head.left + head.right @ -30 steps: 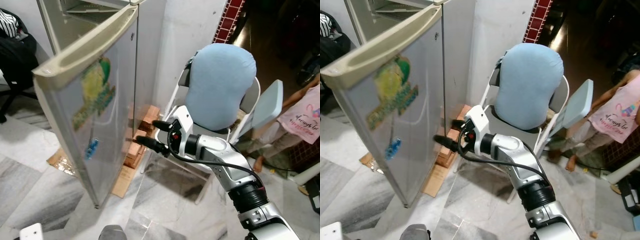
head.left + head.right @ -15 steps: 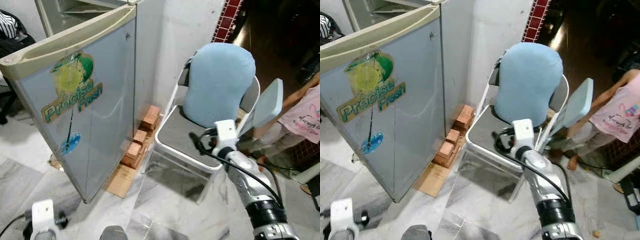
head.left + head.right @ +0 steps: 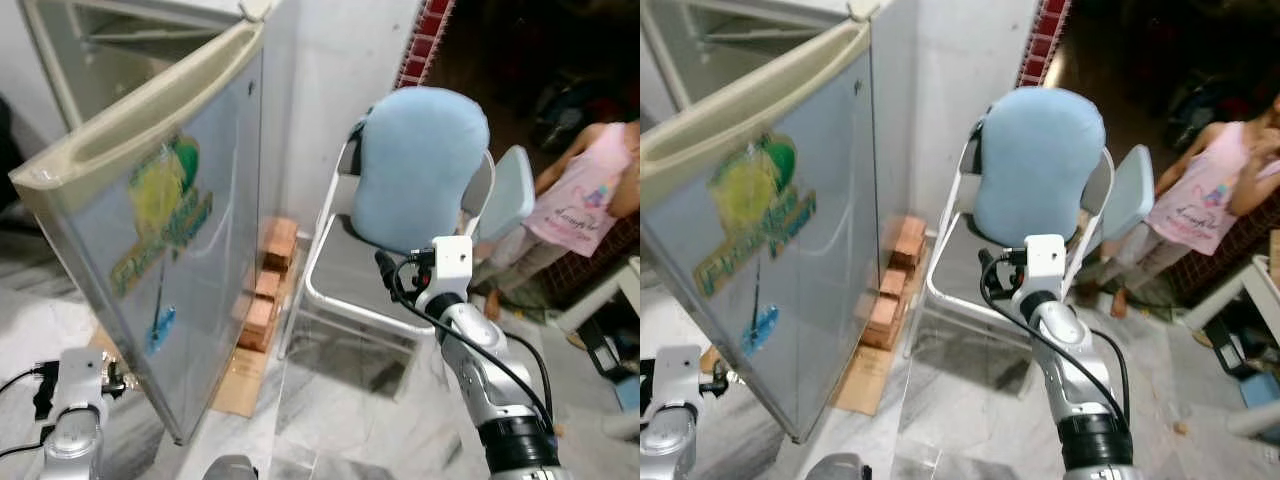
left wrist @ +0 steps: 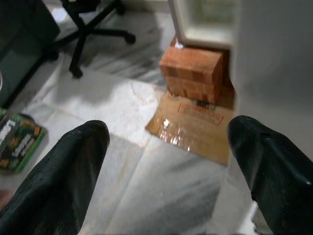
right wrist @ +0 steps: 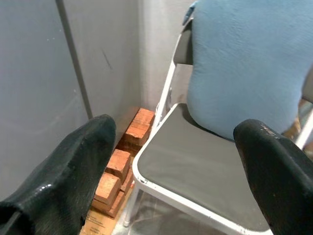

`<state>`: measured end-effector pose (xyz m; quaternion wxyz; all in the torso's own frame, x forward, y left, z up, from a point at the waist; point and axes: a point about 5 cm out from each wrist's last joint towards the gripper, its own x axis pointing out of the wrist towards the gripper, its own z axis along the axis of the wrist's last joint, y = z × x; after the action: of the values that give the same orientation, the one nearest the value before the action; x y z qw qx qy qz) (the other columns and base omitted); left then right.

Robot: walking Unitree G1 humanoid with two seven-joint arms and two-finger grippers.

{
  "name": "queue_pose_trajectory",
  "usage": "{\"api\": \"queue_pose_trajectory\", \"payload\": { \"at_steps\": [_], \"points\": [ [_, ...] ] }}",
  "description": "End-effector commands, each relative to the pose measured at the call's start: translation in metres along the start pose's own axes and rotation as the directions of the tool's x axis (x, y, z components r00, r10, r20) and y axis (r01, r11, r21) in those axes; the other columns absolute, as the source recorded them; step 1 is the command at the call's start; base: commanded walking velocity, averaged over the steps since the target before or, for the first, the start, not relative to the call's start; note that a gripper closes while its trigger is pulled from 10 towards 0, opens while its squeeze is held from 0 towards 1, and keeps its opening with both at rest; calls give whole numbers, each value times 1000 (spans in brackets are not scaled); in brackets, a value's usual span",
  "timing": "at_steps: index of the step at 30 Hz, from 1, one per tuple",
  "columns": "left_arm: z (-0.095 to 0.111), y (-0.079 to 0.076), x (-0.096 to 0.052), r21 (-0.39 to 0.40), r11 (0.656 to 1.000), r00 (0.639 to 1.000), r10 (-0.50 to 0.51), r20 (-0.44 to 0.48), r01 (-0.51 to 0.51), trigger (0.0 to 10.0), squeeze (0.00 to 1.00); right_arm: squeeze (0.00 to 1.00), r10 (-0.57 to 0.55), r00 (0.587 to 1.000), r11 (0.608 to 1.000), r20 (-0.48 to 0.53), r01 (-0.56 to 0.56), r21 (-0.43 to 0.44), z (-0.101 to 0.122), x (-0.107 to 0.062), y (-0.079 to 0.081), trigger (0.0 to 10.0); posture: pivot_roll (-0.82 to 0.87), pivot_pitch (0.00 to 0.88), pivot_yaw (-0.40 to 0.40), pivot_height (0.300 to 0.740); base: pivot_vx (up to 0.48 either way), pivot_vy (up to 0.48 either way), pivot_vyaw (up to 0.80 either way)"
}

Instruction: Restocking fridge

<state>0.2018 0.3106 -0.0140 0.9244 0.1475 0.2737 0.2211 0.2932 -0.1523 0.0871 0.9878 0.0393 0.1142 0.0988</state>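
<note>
**Fridge door ajar, both grippers empty**

One fridge (image 3: 280, 60), left of view; its door (image 3: 160, 230) stands swung open, bearing one green-yellow sticker (image 3: 165, 215). Right gripper (image 5: 171, 161) is raised before one folding chair (image 3: 350, 270) holding one blue cushion (image 3: 420, 165); fingers (image 5: 73, 171) spread apart, nothing between. Left gripper (image 4: 166, 161) is low by the door's bottom edge, fingers parted, empty. Brick stack (image 3: 265, 290) against the fridge side. One person (image 3: 580, 195) at right.

- Our right gripper (image 5: 171, 161) has moved away from the fridge door (image 3: 170, 250): a sec ago at door's edge, now pulled back over the chair (image 3: 350, 270) seat, fingers wide apart.
- Door swung further out, well clear of that gripper.
- Our left gripper (image 4: 166, 161) has come up low beside door's near corner, fingers apart.
</note>
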Motion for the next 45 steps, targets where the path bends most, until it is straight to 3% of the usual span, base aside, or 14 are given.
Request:
{"api": "queue_pose_trajectory", "payload": {
  "at_steps": [1, 6, 10, 21, 36, 38, 39, 41, 42, 43, 45],
  "points": [
    [6, -3, 3, -3, 1000, 1000, 7, 0, -7, 10000, 0, 0, -11, 1000, 1000, 13, 11, -1, 3, -2, -6, 10000, 82, 0, -101, 740, 0, 371, 0],
    [14, 11, 8, -25, 998, 998, 62, -3, -62, 10000, 0, 0, 7, 1000, 1000, 22, -7, 6, 5, -1, -3, 10000, 81, 0, -97, 740, 0, 426, 0],
    [11, 11, 7, -27, 997, 997, 71, -13, -71, 10000, 0, 0, 3, 1000, 1000, 21, -4, 10, 5, 0, -4, 10000, 83, 0, -96, 740, 0, 480, 0],
    [-15, -10, -14, -17, 1000, 998, 24, -54, -25, 10000, 0, 0, 3, 1000, 1000, 26, -4, 22, 8, 11, 0, 10000, 113, 0, -103, 740, 0, 480, 0],
    [-55, -8, -32, -28, 999, 980, 35, -194, -42, 10000, 0, 0, 58, 997, 996, 54, -61, 58, 15, 21, 8, 10000, 128, 0, -106, 740, 0, 477, 0],
    [-55, -7, -33, -33, 998, 982, 37, -184, -44, 10000, 0, 0, 127, 990, 987, 66, -132, 95, 17, 21, 15, 10000, 130, 0, -106, 740, 0, 154, 0],
    [-56, -5, -34, -42, 998, 982, 38, -184, -47, 10000, 0, 0, 295, 953, 934, 73, -303, 187, 20, 16, 33, 10000, 131, 0, -105, 740, 0, 0, 0],
    [-57, -5, -35, -49, 998, 982, 33, -187, -43, 10000, 0, 0, 476, 875, 835, 83, -480, 268, 24, 8, 51, 10000, 130, 0, -104, 740, 0, 0, 0],
    [-57, -6, -35, -49, 998, 982, 32, -186, -42, 10000, 0, 0, 512, 855, 817, 84, -515, 259, 25, 6, 54, 10000, 130, 0, -104, 740, 0, 0, 0],
    [-57, -6, -35, -47, 998, 983, 28, -183, -37, 10000, 0, 0, 539, 840, 812, 62, -537, 229, 22, 5, 56, 10000, 129, 0, -103, 740, 0, 0, 0],
    [-57, -7, -35, -47, 998, 983, 26, -183, -35, 10000, 0, 0, 501, 865, 846, 32, -497, 191, 17, 9, 51, 10000, 129, 0, -103, 740, 0, 0, 0]
  ]
}}
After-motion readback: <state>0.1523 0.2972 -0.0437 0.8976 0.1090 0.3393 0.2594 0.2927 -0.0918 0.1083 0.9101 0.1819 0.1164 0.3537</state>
